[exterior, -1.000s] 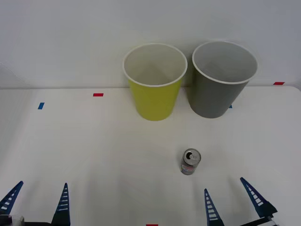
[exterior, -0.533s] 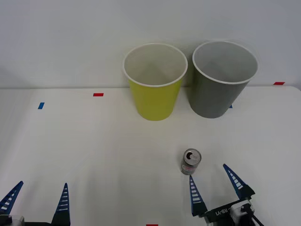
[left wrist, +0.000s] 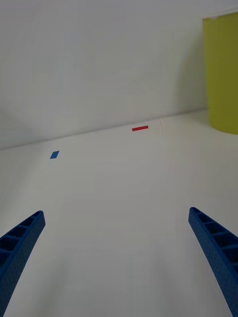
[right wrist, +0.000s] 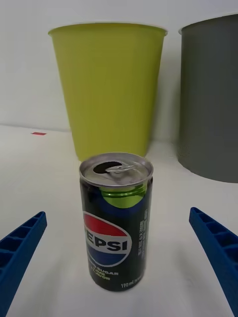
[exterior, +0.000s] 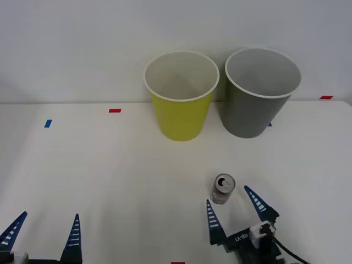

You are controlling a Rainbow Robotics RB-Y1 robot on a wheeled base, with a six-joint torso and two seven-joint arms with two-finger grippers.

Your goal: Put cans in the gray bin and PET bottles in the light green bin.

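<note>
Advancing from the near edge of the surface [exterior: 110, 181], the right gripper [exterior: 235, 208] has closed on the can [exterior: 223, 188] over the past second, its spread blue fingers now flanking the can's near side without touching it. The left gripper [exterior: 43, 234] sits unmoved at the near-left corner, fingers likewise spread and holding nothing.

The can stands upright right of centre on the surface, well short of both bins. The right wrist view shows it squarely between the open fingers [right wrist: 20, 247]: a dark can [right wrist: 116, 223] with a blue, red and white logo and an opened pull-tab top. Judged from this, the approach is nearly complete; a little more reach and a squeeze would secure it, and an off-centre close could tip the narrow can.

Beyond it, along the far edge against the wall, the light green bin [exterior: 181, 118] stands just left of the gray bin [exterior: 253, 113], the two side by side and close together. The can belongs in the gray one, which lies ahead and to the right of the right arm.

No PET bottle can be seen on the surface. The left wrist view catches just a slice of the light green bin [left wrist: 223, 74], beside small red and blue tape marks. Both bins' bottoms cannot be made out from the front.
</note>
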